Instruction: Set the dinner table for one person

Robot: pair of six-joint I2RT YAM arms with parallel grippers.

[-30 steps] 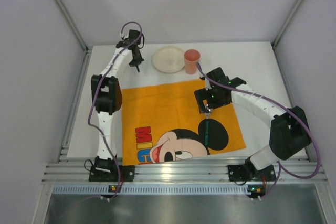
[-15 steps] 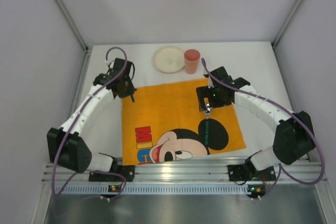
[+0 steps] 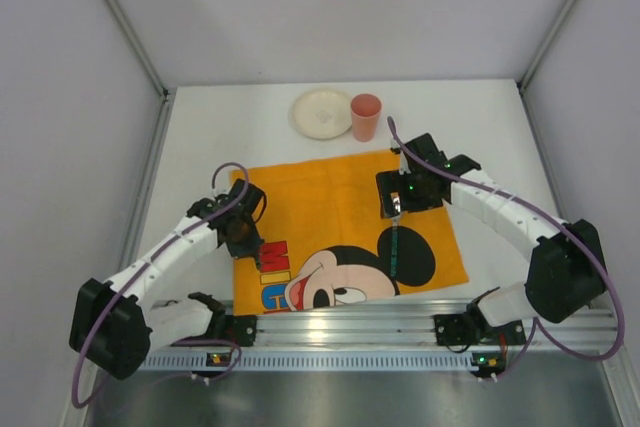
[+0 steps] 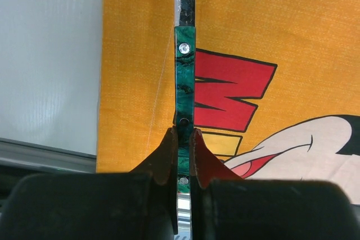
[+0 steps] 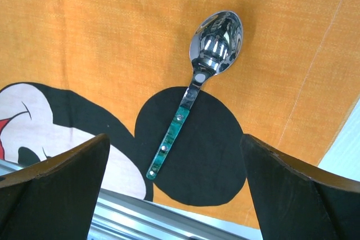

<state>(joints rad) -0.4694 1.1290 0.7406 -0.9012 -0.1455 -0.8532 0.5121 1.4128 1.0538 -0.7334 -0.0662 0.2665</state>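
A green-handled utensil (image 4: pixel 184 71), judged stiff and slippery, is clenched at its handle by the left pincer (image 4: pixel 181 139) over the cloth (image 4: pixel 281 26). The right pincer (image 5: pixel 174 139) is released above the spoon (image 5: pixel 216 35). The cloth is borne by the rigid white worktop (image 4: pixel 50 54).

a lab booth: plain white walls (image 3: pixel 340 7), aluminium rail (image 3: pixel 340 328) framing.
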